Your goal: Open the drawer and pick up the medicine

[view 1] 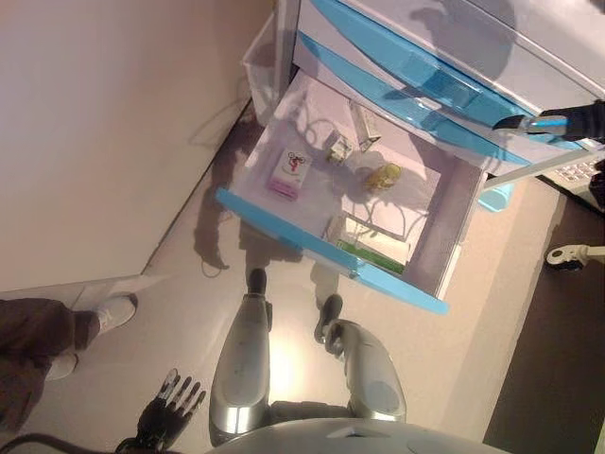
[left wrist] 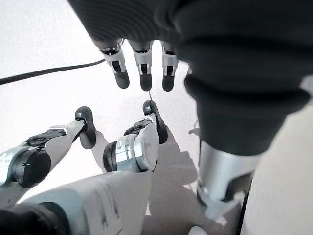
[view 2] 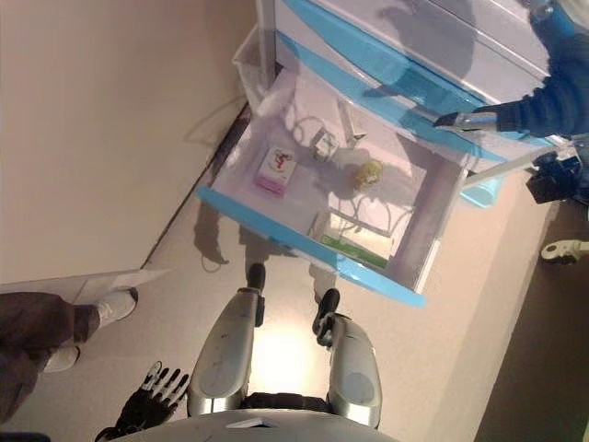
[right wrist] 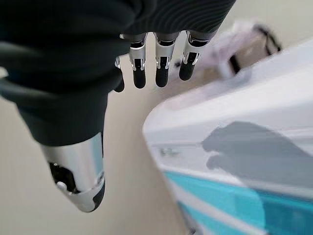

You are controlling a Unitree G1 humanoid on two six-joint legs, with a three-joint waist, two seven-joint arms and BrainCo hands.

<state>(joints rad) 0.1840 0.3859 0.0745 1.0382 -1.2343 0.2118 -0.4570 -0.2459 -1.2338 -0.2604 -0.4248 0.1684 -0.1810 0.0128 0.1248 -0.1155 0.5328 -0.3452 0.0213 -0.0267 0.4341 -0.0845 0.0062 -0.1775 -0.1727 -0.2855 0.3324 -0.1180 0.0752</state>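
Observation:
The white cabinet's lower drawer [view 1: 321, 248], with a blue front, stands pulled out. Inside it lie a pink and white medicine box [view 1: 290, 174], a small box [view 1: 338, 148], a tall narrow box [view 1: 366, 125], a yellowish pack [view 1: 383, 176] and a green and white box [view 1: 371, 244]. My right hand [view 1: 567, 121] hovers high at the right over the closed upper drawers [view 1: 444, 85], fingers [right wrist: 156, 68] straight, holding nothing. My left hand [view 1: 170, 407] hangs low at the left above the floor, away from the drawer, its fingers [left wrist: 142, 68] straight and empty.
A person's leg and white shoe [view 1: 113, 310] are at the left edge, near the foot of the pale wall. A white bin [view 1: 260, 61] stands left of the cabinet. A white object [view 1: 572, 253] lies on the dark floor at the right.

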